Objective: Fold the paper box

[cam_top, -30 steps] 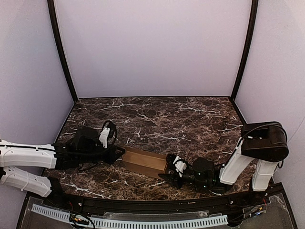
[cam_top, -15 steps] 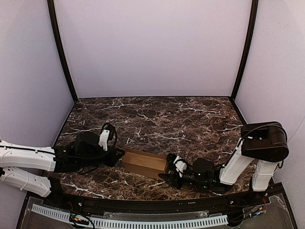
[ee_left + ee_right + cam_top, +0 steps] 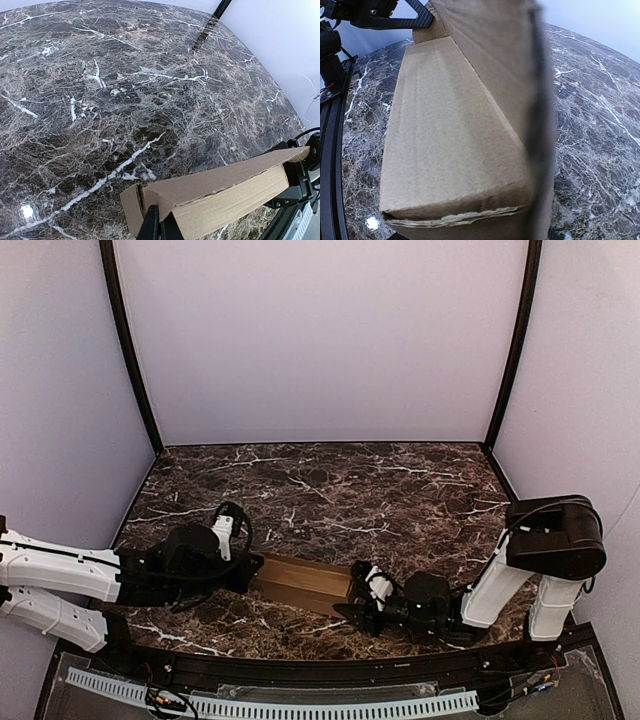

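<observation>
The paper box (image 3: 302, 581) is a long brown cardboard box lying on the dark marble table (image 3: 380, 490), near the front. My left gripper (image 3: 254, 567) is shut, and its tips touch the box's left end. In the left wrist view the joined fingertips (image 3: 159, 222) press where an end flap (image 3: 131, 207) meets the box body (image 3: 230, 192). My right gripper (image 3: 354, 602) holds the box's right end between its jaws. The right wrist view is filled by the box (image 3: 450, 145), with one blurred dark finger (image 3: 542, 125) along its side.
Lavender walls enclose the table on three sides, with black posts (image 3: 128, 350) (image 3: 512, 350) at the back corners. A black rail and a white cable track (image 3: 270, 705) run along the front edge. The right arm's base (image 3: 509, 652) stands at the front right.
My left arm has slid right and slightly nearer, bringing its wrist closer to the box's left end. The box and the right arm have stayed nearly still.
</observation>
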Controlling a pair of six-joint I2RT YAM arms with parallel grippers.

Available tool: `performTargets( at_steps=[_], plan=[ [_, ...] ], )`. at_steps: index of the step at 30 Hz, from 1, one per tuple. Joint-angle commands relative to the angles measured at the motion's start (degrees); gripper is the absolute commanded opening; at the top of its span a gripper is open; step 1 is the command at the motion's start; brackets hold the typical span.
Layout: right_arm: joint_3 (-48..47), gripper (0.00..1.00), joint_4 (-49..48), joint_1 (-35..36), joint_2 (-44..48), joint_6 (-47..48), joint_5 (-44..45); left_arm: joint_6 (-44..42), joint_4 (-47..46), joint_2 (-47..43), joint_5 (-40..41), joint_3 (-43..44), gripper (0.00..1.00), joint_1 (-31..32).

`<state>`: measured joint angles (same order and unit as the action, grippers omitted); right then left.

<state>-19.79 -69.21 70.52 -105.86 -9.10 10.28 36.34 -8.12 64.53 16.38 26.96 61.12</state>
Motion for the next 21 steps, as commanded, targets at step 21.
performTargets(
  at_steps=[21],
  plan=[
    [0.5,0.3,0.5,-0.8,0.4,-5.7,11.2,4.0,17.7,1.0,0.6,-5.8,0.0,3.1]
  ],
)
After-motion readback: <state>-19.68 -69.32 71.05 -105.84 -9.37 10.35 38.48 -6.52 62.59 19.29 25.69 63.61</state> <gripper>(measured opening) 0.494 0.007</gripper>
